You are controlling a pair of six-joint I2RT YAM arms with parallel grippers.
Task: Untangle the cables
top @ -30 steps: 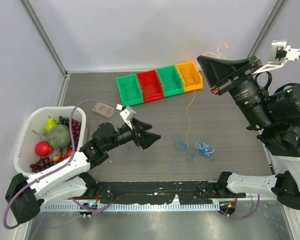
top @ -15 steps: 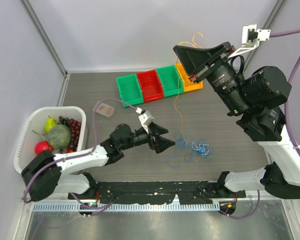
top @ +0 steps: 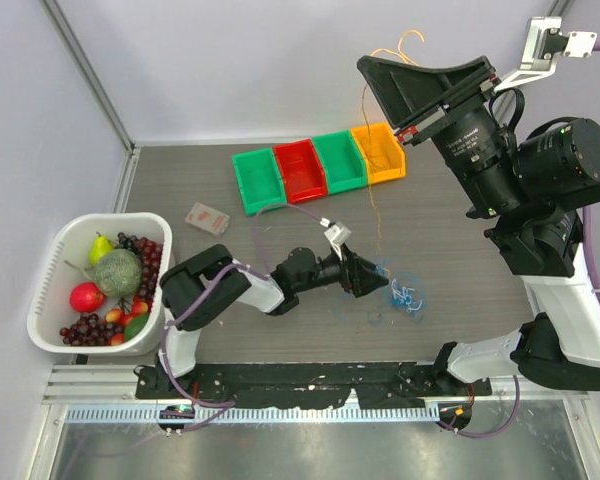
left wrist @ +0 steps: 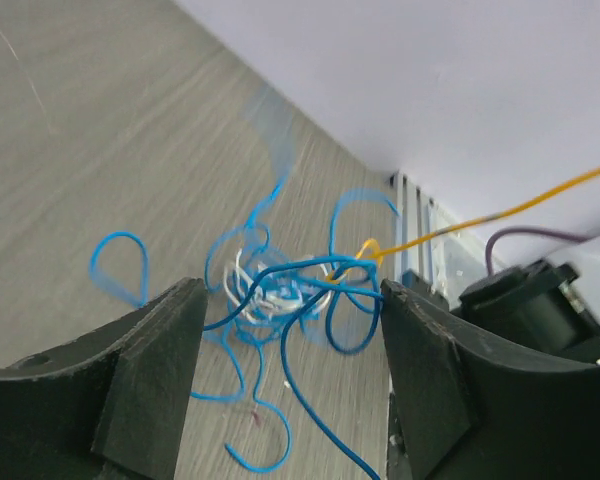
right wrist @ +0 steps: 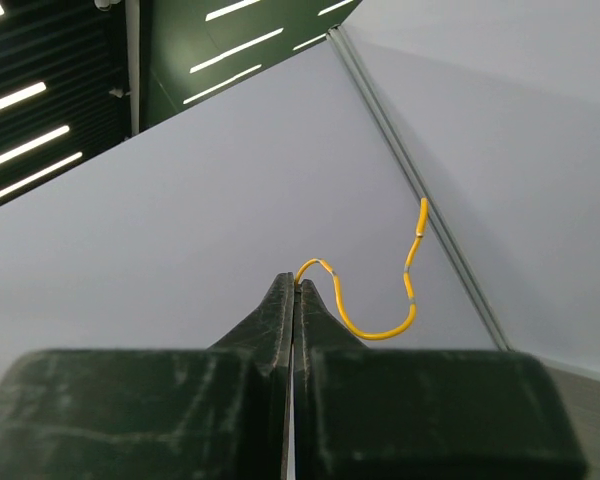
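Note:
A tangle of thin cables lies on the table: blue loops (top: 408, 293) with a whitish coil (left wrist: 265, 292) in their middle. My left gripper (top: 378, 284) is open and low at the tangle's left edge; in the left wrist view a blue loop (left wrist: 310, 275) runs between its jaws, which are spread wide apart. My right gripper (top: 365, 64) is raised high and shut on the orange-yellow cable (right wrist: 375, 300), whose free end curls above the fingertips (top: 405, 45). That cable hangs down (top: 370, 160) to the tangle (left wrist: 480, 218).
A row of green, red, green and orange bins (top: 320, 165) stands at the back. A white basket (top: 52, 262) with fruit and vegetables is at the left. A small pink packet (top: 206, 218) lies near it.
My left gripper has reached right across the table to the blue tangle. My right gripper has kept the orange-yellow cable and lifted it higher, pulling it taut from the tangle.

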